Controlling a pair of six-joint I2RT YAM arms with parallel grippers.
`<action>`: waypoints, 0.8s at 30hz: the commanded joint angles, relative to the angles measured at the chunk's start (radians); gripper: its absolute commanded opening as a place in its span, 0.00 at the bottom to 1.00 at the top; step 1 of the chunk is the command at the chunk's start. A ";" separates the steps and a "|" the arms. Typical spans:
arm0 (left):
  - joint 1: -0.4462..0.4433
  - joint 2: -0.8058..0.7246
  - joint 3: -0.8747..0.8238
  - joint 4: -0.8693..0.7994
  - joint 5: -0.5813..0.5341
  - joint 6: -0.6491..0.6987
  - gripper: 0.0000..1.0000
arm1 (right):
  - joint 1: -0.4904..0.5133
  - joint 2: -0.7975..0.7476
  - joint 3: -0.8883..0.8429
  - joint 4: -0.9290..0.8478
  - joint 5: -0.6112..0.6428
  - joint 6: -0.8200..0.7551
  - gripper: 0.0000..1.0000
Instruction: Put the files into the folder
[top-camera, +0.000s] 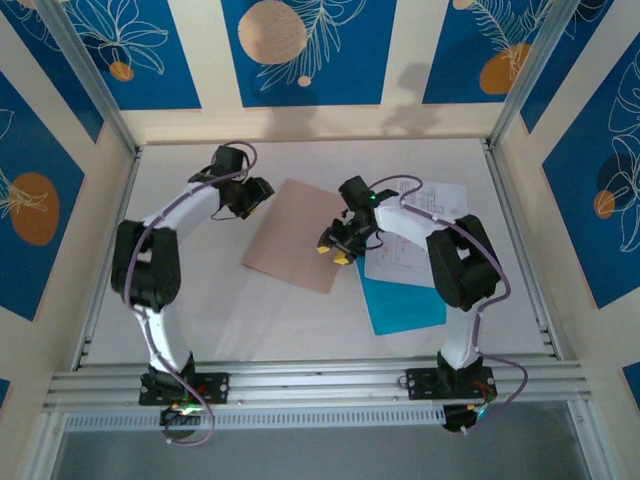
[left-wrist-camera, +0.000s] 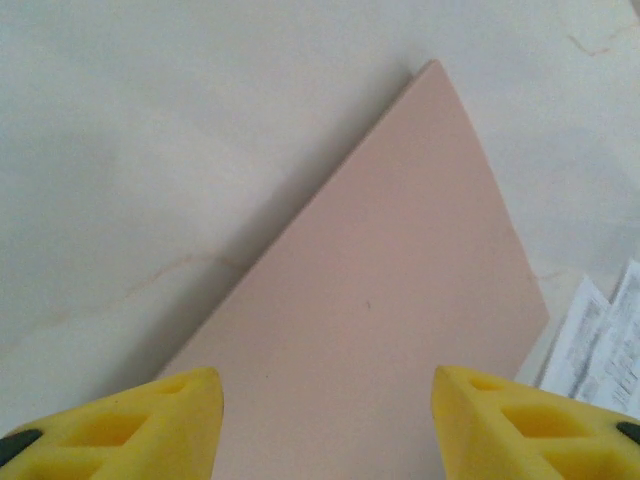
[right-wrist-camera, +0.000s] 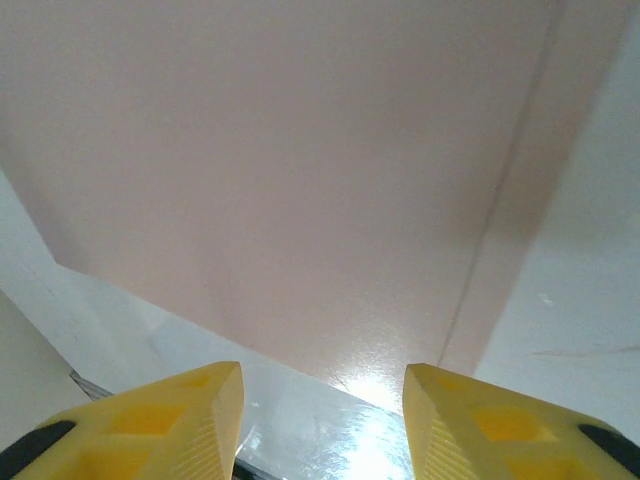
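1. Found the folder (top-camera: 297, 237) lying flat mid-table.
2. Found white printed sheets (top-camera: 440, 197) and teal sheet (top-camera: 405, 300) right of it, outside.
3. Noted left gripper (left-wrist-camera: 325, 375) released, empty, at its far-left corner.
4. Noted right gripper (right-wrist-camera: 322, 370) released, empty, at its right edge.

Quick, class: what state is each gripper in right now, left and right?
Left gripper: open, holding nothing, over the folder.
Right gripper: open, holding nothing.

I'm seeing the folder (top-camera: 298, 235) lying in the middle of the table (top-camera: 220, 320), the files (top-camera: 402, 270) lying just right of it.
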 joint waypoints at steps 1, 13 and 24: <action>-0.057 -0.124 -0.107 -0.052 -0.033 -0.118 0.58 | -0.013 -0.030 -0.042 0.010 0.036 -0.006 0.48; -0.209 -0.393 -0.533 0.114 0.011 -0.451 0.60 | -0.006 0.063 0.002 0.040 0.039 0.007 0.51; -0.242 -0.403 -0.647 0.217 0.017 -0.524 0.60 | 0.006 0.093 0.023 0.049 0.054 0.012 0.51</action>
